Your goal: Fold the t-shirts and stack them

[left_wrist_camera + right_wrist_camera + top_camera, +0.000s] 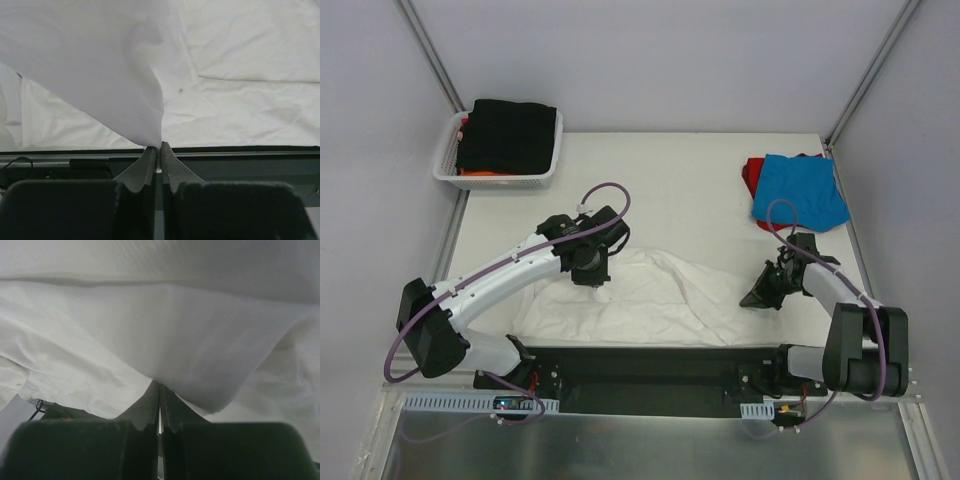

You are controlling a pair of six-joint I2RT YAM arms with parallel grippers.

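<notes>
Soft white t-shirt [100, 65], a thin creased peak pinched between my left jaws, a smooth draped fold clamped between my right jaws

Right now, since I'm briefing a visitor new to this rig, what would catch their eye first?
The large white t-shirt spread across the near half of the table, with the left gripper and right gripper each shut on a lifted fold of it. Next, the blue t-shirt lying over a red t-shirt at the far right, and the black t-shirt in the white basket at the far left corner.
</notes>
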